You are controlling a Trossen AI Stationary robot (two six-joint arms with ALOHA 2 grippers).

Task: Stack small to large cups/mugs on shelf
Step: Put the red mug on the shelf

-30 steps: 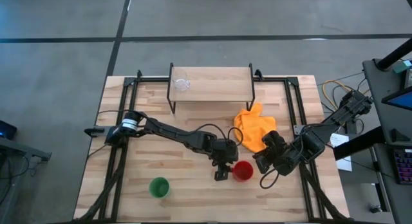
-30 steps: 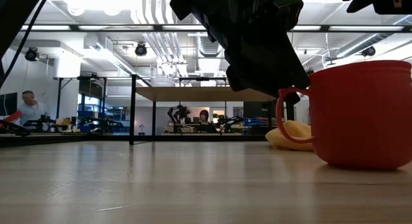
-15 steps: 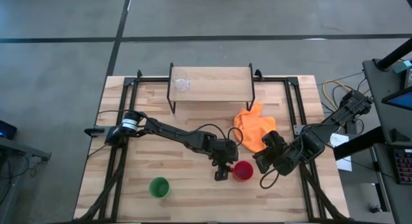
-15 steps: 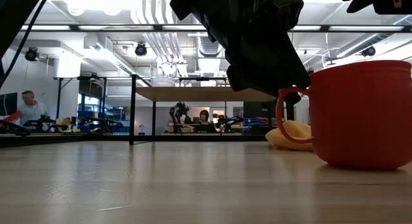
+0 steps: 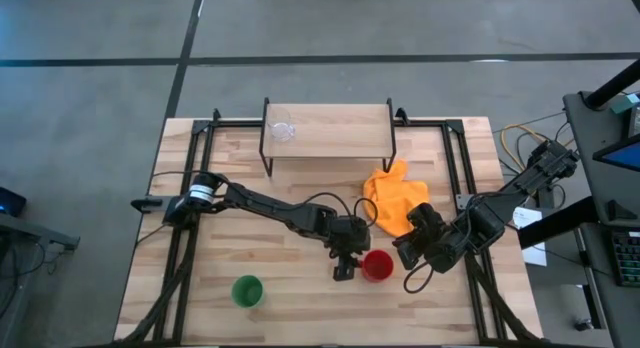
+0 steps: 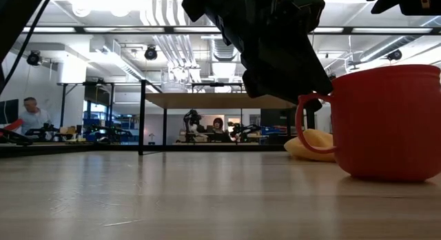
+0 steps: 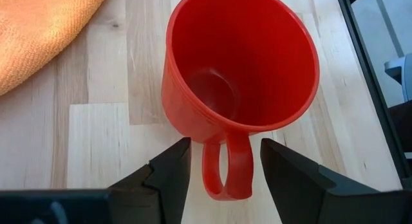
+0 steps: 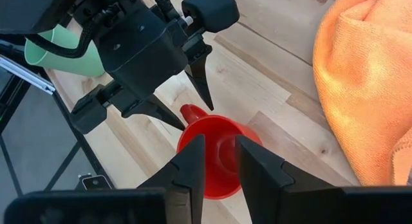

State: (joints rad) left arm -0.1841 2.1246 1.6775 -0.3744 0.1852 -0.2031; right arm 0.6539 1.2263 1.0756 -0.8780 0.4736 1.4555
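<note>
The red mug (image 5: 377, 265) stands upright on the table near its front edge, handle (image 7: 226, 169) toward my left gripper (image 5: 350, 262). That gripper is open, one finger on either side of the handle and clear of it. My right gripper (image 5: 405, 256) hovers just right of the mug, fingers a narrow gap apart, and holds nothing. The green cup (image 5: 247, 290) stands at the front left. The clear cup (image 5: 281, 128) stands on the left end of the shelf (image 5: 340, 133) at the table's far side.
An orange cloth (image 5: 397, 198) lies crumpled between the shelf and my right arm, just behind the mug. Black frame rails run along the table's left and right sides. The cloth lies between the shelf and the mug. People sit in the room beyond the table.
</note>
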